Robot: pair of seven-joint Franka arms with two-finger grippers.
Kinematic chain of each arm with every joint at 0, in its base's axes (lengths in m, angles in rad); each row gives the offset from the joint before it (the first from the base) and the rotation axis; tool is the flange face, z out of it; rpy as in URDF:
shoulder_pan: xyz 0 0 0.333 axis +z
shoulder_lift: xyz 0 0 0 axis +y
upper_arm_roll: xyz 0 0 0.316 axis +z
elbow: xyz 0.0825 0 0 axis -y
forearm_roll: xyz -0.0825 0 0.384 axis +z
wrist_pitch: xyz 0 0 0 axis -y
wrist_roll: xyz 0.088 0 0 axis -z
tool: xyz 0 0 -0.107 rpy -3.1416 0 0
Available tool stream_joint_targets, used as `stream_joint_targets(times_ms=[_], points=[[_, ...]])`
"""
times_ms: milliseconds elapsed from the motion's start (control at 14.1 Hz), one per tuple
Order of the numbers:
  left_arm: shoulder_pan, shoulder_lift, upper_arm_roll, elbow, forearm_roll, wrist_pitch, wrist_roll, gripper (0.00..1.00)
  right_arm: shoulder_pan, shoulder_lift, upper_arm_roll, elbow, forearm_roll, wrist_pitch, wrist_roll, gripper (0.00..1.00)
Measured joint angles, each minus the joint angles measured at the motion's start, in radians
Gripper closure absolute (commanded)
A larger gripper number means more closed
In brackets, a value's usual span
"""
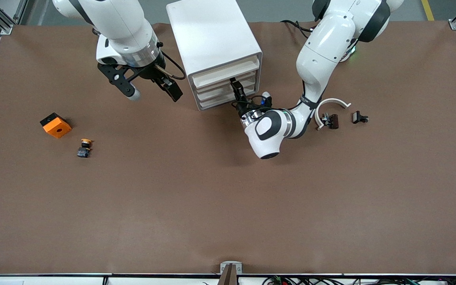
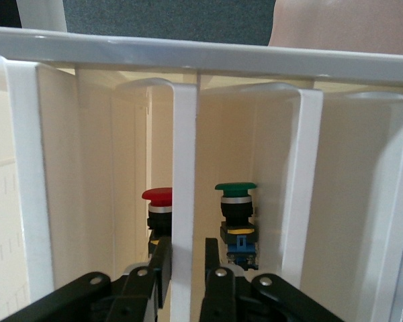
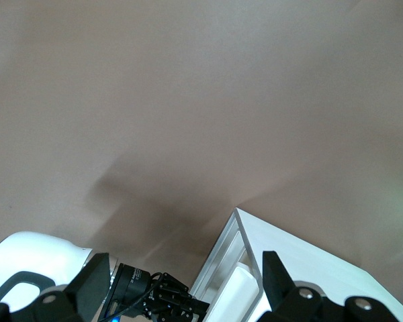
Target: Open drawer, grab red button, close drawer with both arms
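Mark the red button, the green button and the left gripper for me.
red button [image 2: 158, 195]: left wrist view, on its red cap.
green button [image 2: 236, 190]: left wrist view, on its green cap.
left gripper [image 2: 187, 265]: left wrist view, between its fingertips, astride a drawer front.

White drawer cabinet [image 1: 216, 47] on the brown tabletop [image 1: 228, 198], between the arm bases. Left gripper [image 1: 236, 89] at the cabinet front, fingers narrowed on a drawer front at mid height. Right gripper [image 1: 152, 89] up over the tabletop beside the cabinet, fingers spread wide, empty; that arm waits. Toward the right arm's end: orange cube [image 1: 56, 125], and an orange-capped button [image 1: 84, 148] nearer the camera. Toward the left arm's end: white curved piece [image 1: 331, 105], two small black parts [image 1: 330, 120] [image 1: 359, 117].
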Motion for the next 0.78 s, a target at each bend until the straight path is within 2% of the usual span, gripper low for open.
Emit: stream_joint_targets(times_ms=[355,780], points=[[-0.004,0.0,0.0,0.001,-0.006,-0.007,-0.013,1.0,0.002,0.0,0.0,0.002,0.0,0.0,0.0,0.0],[-0.004,0.001,0.0,0.003,-0.007,-0.007,-0.012,1.0,0.005,0.0,0.0,0.006,0.001,0.0,0.001,0.0]])
